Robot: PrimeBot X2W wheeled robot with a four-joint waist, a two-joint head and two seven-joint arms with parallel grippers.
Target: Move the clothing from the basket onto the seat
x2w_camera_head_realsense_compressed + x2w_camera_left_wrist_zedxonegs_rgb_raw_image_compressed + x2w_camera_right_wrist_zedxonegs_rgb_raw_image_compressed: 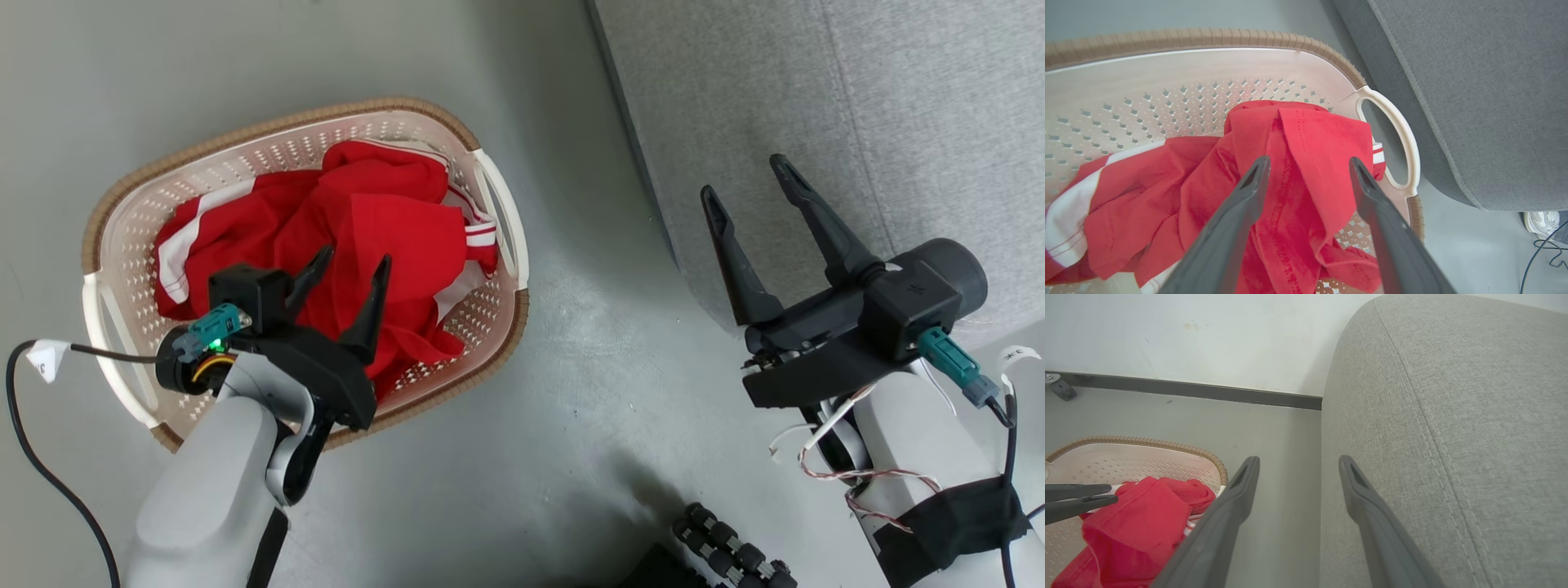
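The red clothing (359, 237) with white stripes lies bunched in the cream basket (131, 237) on the floor at the left. My left gripper (355, 260) hangs open just above the heap, fingers spread with nothing between them; in the left wrist view the clothing (1306, 139) lies under the left gripper (1308, 163) inside the basket (1167, 94). My right gripper (747, 175) is open and empty over the near edge of the grey seat (857, 98). In the right wrist view the right gripper (1298, 461) straddles the seat (1453, 416) edge, with the clothing (1139, 522) and basket (1180, 461) lower left.
Grey floor (588, 343) runs between basket and seat. A dark ribbed part of my base (727, 547) is at the bottom. A black cable (41, 457) loops at lower left. A wall with dark skirting (1208, 392) stands beyond the basket. A pale shoe (1541, 222) sits beside the seat's corner.
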